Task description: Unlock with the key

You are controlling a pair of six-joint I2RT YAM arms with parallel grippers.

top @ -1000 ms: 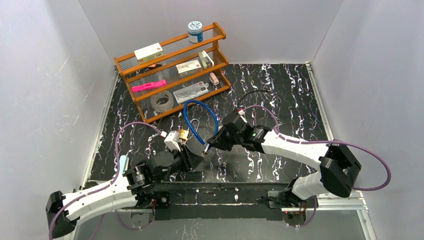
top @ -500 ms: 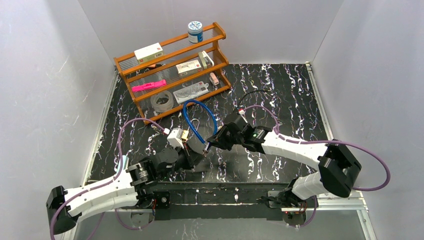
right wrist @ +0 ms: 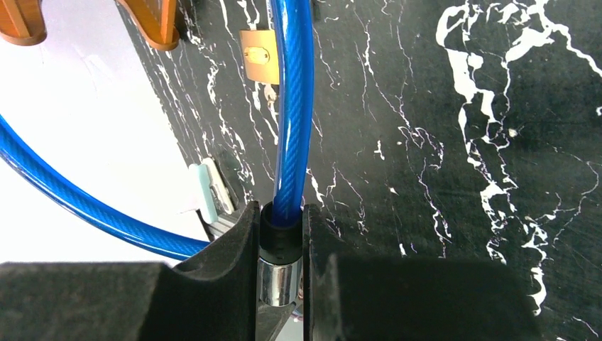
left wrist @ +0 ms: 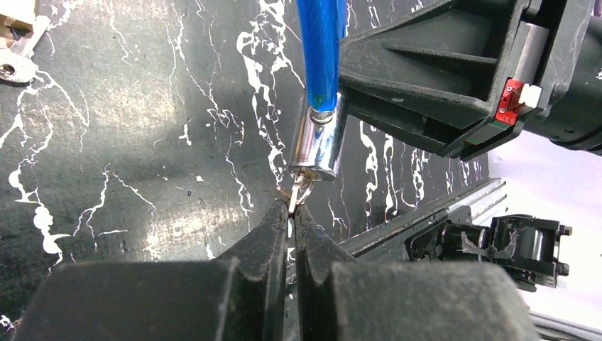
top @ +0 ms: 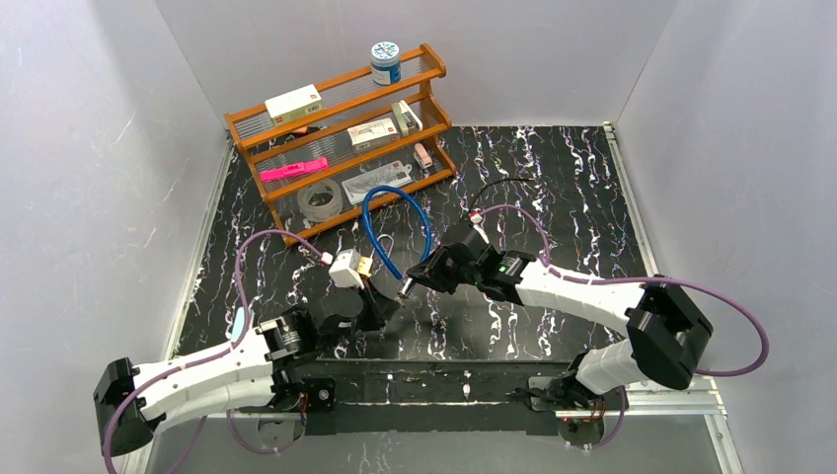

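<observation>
Two steps look done: the right gripper [right wrist: 281, 220] clamps the lock's steel cylinder [left wrist: 321, 145] between the arms, and the left gripper [left wrist: 291, 213], pressed together, pinches the key [left wrist: 295, 193] seated in its end. Turning it and freeing the blue cable [right wrist: 291, 106] remain.

— What do we make of the lock?
— We see a blue cable lock [top: 395, 232]; its glossy cable [right wrist: 292, 106] curves away in an open loop; its chrome cylinder [left wrist: 319, 145] sits tilted at the cable's end, clamped between the right gripper's [right wrist: 282, 213] fingers.
— And the key?
— We see the key [left wrist: 293, 197] as a thin silvery sliver; its tip meets the cylinder's end face; its other end is pinched in the closed left gripper [left wrist: 291, 217]; how deep it sits we cannot tell.
</observation>
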